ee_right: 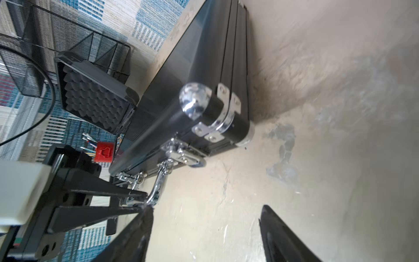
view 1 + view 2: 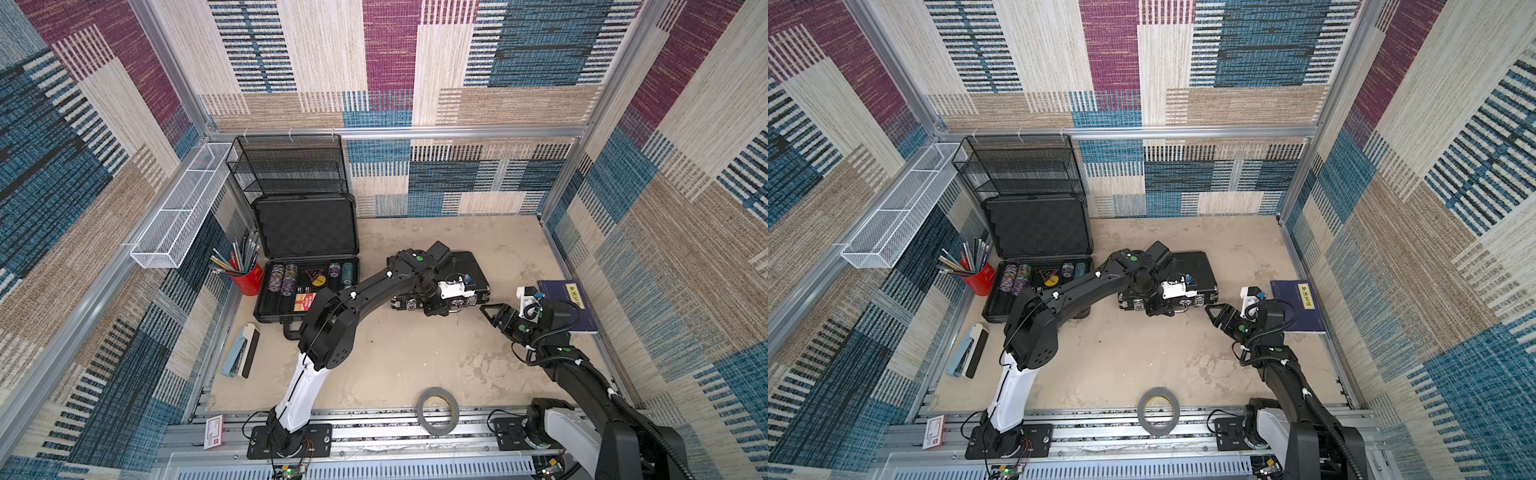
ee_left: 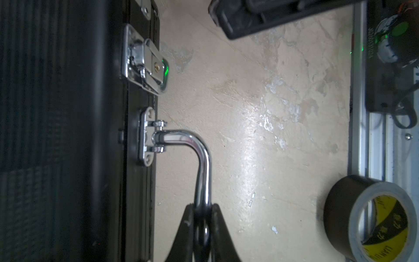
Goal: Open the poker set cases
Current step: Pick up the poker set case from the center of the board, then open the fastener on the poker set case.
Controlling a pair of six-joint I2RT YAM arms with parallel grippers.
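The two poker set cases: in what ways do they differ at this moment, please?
One black case is open, lid upright, chips showing; the other lies shut. The open case is bigger, the shut case slimmer. The open case has a black handle; the shut case has a silver handle, which the left gripper clamps. Both rest on the table, handles toward the robot.

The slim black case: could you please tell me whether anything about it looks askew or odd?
Nothing looks damaged. The slim black case lies flat with its lid shut, and its silver latches on the front edge look fastened. The left gripper has its fingers shut on the chrome handle.
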